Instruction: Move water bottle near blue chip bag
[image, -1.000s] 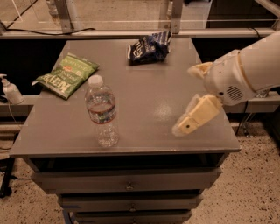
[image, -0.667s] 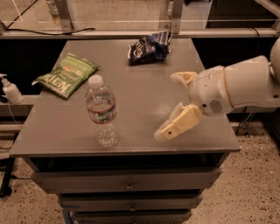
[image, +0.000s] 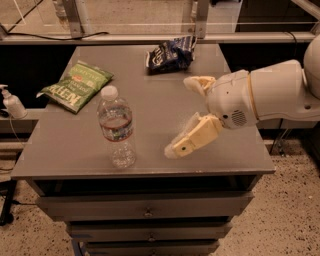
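The water bottle (image: 116, 127), clear with a white cap and a white-and-red label band, stands upright near the front left of the grey table (image: 150, 100). The blue chip bag (image: 169, 55), dark blue and wrinkled, lies at the table's far edge, right of centre. My gripper (image: 181, 116) hangs over the table's right half, to the right of the bottle and apart from it. Its two cream fingers are spread wide and hold nothing. One finger (image: 192, 137) points toward the front, the other (image: 197, 82) toward the bag.
A flat green chip bag (image: 76, 86) lies at the table's left edge. A small white pump bottle (image: 11, 102) stands on a lower ledge to the left. Drawers sit below the tabletop. A metal frame rail runs behind the table.
My gripper and arm have moved left across the table, closer to the water bottle. The bottle and both bags have not moved.
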